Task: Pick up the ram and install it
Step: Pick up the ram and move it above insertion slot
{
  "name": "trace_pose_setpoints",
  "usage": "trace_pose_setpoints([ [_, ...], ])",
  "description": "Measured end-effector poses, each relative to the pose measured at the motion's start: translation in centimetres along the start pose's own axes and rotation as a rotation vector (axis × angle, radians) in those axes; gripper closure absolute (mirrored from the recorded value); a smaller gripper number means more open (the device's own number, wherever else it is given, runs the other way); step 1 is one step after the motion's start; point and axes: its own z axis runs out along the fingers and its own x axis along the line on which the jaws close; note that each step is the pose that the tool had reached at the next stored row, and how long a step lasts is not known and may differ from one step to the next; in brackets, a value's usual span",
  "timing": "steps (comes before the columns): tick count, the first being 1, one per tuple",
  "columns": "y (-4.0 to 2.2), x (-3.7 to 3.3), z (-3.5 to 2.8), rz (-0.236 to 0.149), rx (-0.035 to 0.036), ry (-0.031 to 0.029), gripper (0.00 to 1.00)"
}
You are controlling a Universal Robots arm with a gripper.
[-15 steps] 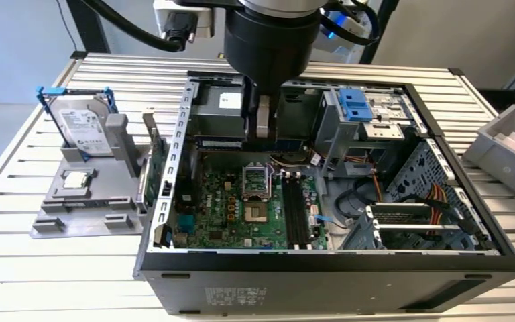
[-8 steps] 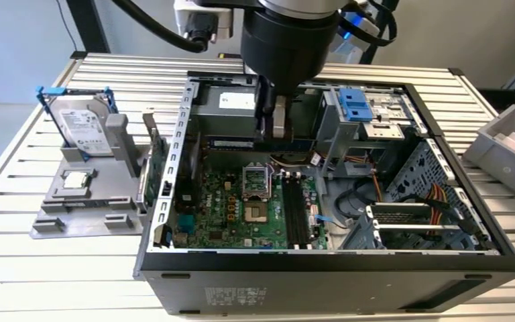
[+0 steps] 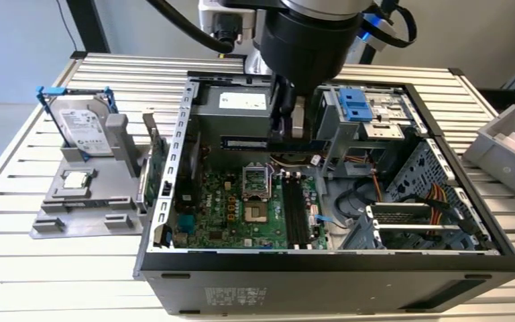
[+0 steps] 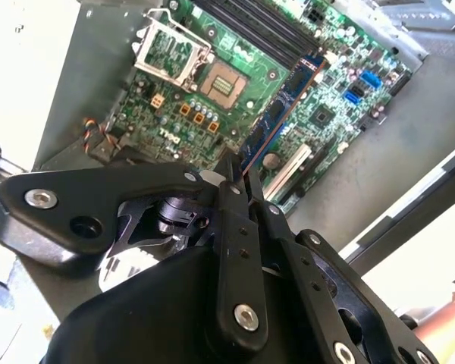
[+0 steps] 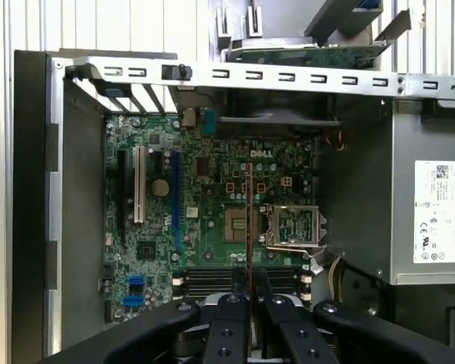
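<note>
Hand pinching ram by its middle. Stick hangs over motherboard inside case — crosswise to long black slots, not seated. I judge: turn parallel, keep edge-on, match notch — press evenly, no tilt.

Glossy black cylindrical arm, black cables, perhaps a blue clip; the end effector's black links carry silver screws.
</note>
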Motion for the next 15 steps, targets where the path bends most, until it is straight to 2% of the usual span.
trace_pose_setpoints([
  [5,-0.78,-0.02,-0.04,0.0,-0.0016,0.0,1.0],
  [12,-1.0,-0.02,-0.06,0.0,-0.0017,0.0,1.0],
  [15,-1.71,-0.04,-0.1,0.0,-0.0019,0.0001,1.0],
])
